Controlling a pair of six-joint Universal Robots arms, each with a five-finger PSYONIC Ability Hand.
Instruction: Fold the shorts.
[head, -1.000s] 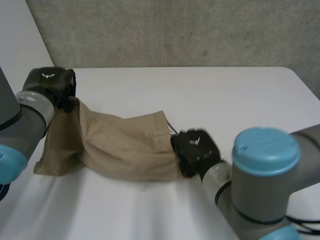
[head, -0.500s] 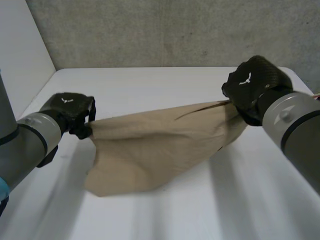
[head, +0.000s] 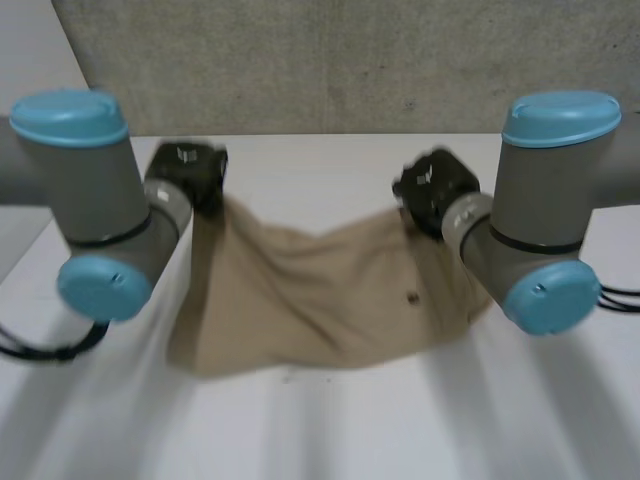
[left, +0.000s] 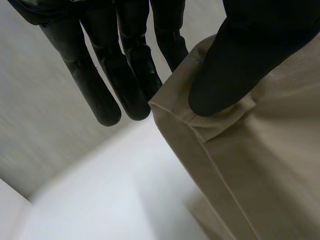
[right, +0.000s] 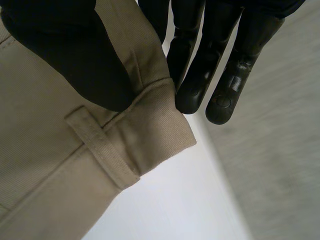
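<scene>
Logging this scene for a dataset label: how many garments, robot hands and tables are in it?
Garments: 1, the shorts
Robot hands: 2, the left hand and the right hand, each pinching a corner of the shorts
Tables: 1, the table
Total: 4

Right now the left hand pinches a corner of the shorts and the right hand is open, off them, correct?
No. The right hand is shut on the shorts too, pinching a waistband corner, as the right wrist view shows. The left hand does pinch its corner.
</scene>
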